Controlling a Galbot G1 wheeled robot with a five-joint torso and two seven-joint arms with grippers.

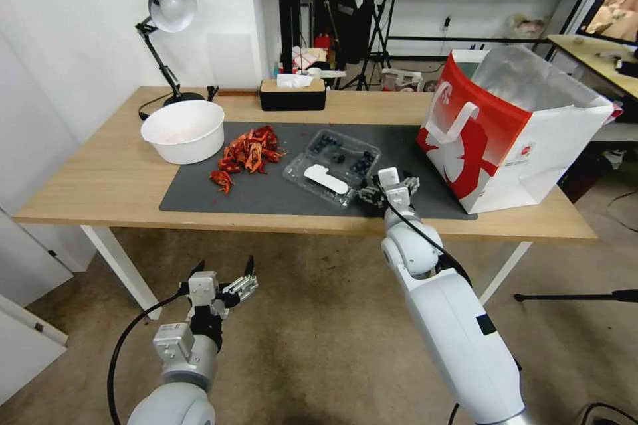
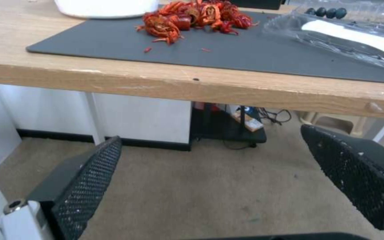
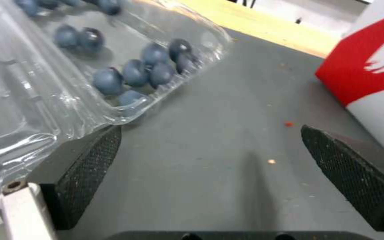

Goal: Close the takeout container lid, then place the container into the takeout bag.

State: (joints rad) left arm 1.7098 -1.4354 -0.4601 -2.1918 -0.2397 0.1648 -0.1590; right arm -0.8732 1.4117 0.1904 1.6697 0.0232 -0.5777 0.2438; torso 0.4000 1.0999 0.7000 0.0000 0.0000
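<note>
Start at your 9 o'clock: the left gripper (image 1: 222,284) hangs below the table (image 1: 93,179) edge with its jaws spread and nothing between them, parked and out of the work. On the table at about 10 o'clock sits a round white bowl (image 1: 183,131); what it holds you can't make out. Beside it a heap of red crayfish (image 1: 247,151) lies loose on the dark mat (image 1: 199,192). Near 12 o'clock is the takeout container (image 1: 332,166), lying open and flat on the mat, its tray half holding a few scattered blueberries (image 3: 134,73), the lid (image 1: 318,179) half toward you with its white sticker (image 1: 325,178) facing up. Treat it as light, thin and slippery; it will likely flex or skid if you squeeze hard, and the berries will roll if you tip it. Take the lid by its free rim, and once it is snapped shut, grip across the short sides. Your right gripper (image 1: 389,189) rests low on the mat just beside the clamshell's near corner, jaws wide apart, one finger (image 3: 87,173) beside the plastic edge, holding nothing. At 2 o'clock stands the takeout bag (image 1: 512,133), upright, mouth open, foil lining showing; its contents are hidden from you.
</note>
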